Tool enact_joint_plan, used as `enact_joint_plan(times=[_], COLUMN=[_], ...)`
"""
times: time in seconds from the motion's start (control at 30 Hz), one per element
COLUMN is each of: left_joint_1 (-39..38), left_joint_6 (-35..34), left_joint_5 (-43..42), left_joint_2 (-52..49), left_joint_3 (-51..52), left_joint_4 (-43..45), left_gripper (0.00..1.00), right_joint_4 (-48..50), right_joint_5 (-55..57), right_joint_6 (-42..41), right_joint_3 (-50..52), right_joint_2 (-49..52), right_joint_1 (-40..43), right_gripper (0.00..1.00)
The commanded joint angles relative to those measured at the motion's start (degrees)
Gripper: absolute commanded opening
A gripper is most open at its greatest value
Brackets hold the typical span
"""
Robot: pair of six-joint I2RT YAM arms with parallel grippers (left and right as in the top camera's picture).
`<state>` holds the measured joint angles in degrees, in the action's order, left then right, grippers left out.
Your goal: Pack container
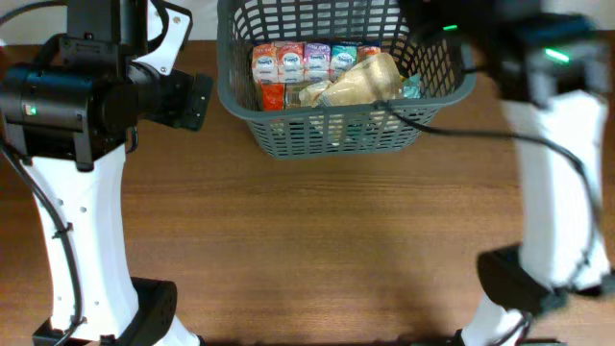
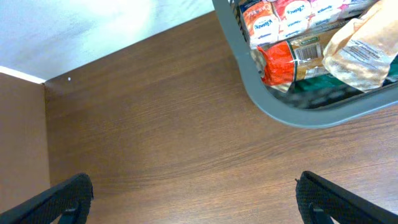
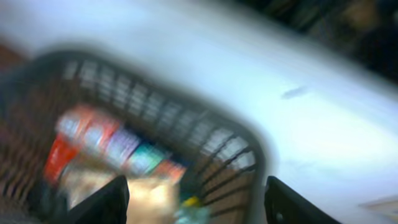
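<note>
Overhead, the container point(image 1: 327, 135) holds a packet row point(image 1: 317, 60) and a pale bag point(image 1: 356, 82), with a cable point(image 1: 423, 123) crossing its near wall. It lies ahead-right of the wide-spread left gripper point(image 2: 199, 205). The blurred right gripper point(image 3: 196, 205), also spread, looks into it.

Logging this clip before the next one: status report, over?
Left pincer open, empty, beside basket. Right pincer open, empty, over basket. Basket holds packets and a bag. No obstruction seen.

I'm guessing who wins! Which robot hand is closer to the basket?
Right. The right gripper hangs over the basket's right end, looking in. The left gripper is off its left side, above bare table.
</note>
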<state>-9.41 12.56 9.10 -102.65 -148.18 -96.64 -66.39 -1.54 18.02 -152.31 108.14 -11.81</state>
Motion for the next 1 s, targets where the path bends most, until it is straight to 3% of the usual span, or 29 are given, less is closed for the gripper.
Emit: enact_joint_plan(times=[0.0, 0.2, 0.33, 0.37, 0.97], left_joint_1=[0.1, 0.1, 0.1, 0.1, 0.1], left_joint_6=[-0.5, -0.5, -0.5, -0.5, -0.5], left_joint_5=[0.3, 0.3, 0.3, 0.3, 0.3], left_joint_2=[-0.1, -0.1, -0.1, -0.1, -0.1], left_joint_3=[0.1, 0.1, 0.1, 0.1, 0.1], left_joint_4=[0.0, 0.0, 0.0, 0.0, 0.0], left_gripper=[0.99, 0.99, 0.99, 0.99, 0.99], right_joint_4=[-0.2, 0.4, 5.6, 6.5, 6.6], right_joint_5=[2.7, 2.0, -12.1, -14.8, -14.3], right_joint_6=[-2.5, -5.1, -5.0, -5.0, -5.0], right_joint_3=[-2.4, 4.2, 13.6, 15.6, 17.9], right_joint_2=[-2.7, -2.7, -2.7, -2.7, -2.7], right_joint_1=[7.5, 27.3, 35.4, 36.7, 37.7], right_gripper=[0.69, 0.73, 0.74, 0.99, 0.99])
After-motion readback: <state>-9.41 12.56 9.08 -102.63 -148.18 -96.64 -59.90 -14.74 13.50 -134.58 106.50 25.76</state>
